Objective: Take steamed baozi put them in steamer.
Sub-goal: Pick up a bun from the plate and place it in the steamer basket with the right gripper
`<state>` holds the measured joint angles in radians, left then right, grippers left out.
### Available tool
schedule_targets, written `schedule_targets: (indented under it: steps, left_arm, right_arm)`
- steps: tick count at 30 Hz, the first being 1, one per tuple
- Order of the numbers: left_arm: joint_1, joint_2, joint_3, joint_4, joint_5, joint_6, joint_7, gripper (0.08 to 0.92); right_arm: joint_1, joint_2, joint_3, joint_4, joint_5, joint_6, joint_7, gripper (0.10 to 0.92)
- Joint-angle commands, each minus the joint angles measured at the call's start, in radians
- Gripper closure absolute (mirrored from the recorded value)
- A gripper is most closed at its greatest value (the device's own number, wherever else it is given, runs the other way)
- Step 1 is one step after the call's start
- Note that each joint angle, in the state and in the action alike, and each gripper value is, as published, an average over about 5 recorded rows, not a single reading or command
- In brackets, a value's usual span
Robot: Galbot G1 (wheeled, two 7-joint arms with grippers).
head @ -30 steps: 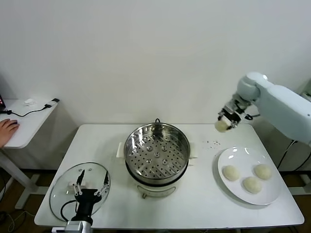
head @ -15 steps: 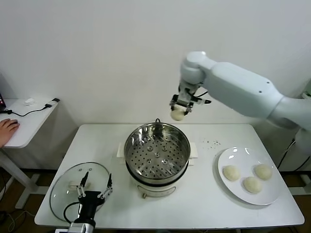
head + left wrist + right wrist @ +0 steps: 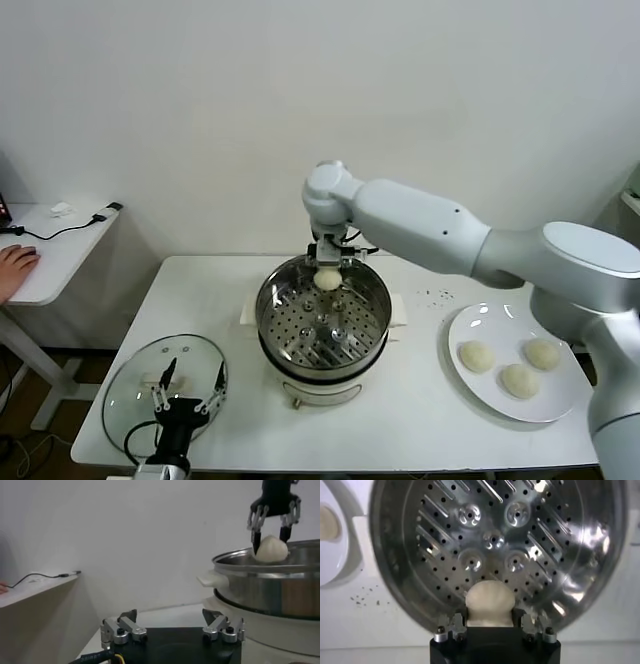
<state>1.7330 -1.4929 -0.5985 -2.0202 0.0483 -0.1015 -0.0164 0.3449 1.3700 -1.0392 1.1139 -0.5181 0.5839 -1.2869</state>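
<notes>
Your right gripper (image 3: pixel 327 272), frame centre, pinches a baozi (image 3: pixel 327 279) over the steamer (image 3: pixel 322 318) for release; your left gripper (image 3: pixel 185 395), lower left, waits open.

A white rectangular table (image 3: pixel 420 420) filled the lower frame, bearing a round shiny stainless-steel steamer (image 3: pixel 323 322) with a white base at centre, a round glass lid (image 3: pixel 160 392) at lower left, and a flat white plate (image 3: pixel 500 398) at lower right.
</notes>
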Motion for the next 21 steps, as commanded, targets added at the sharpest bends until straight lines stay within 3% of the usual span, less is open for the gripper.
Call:
schedule_targets:
  steps: [1, 7, 15, 21]
  left_arm:
    - [0.005, 0.003, 0.001, 0.007, -0.008, -0.003, -0.002, 0.177]
    - [0.004, 0.002, 0.003, 0.007, -0.005, -0.003, -0.003, 0.177]
    - [0.01, 0.001, 0.002, 0.007, -0.004, -0.007, -0.003, 0.177]
    - [0.015, 0.003, 0.001, 0.005, 0.0, -0.01, -0.003, 0.177]
  right_arm:
    - [-0.086, 0.048, 0.016, -0.061, -0.115, 0.042, 0.019, 0.438]
    - [-0.088, 0.043, 0.024, -0.067, -0.119, 0.048, 0.033, 0.395]
    - [-0.005, -0.008, 0.044, 0.026, -0.04, 0.045, 0.011, 0.214]
    - [0.091, -0.122, 0.056, 0.159, 0.128, 0.002, -0.01, 0.203]
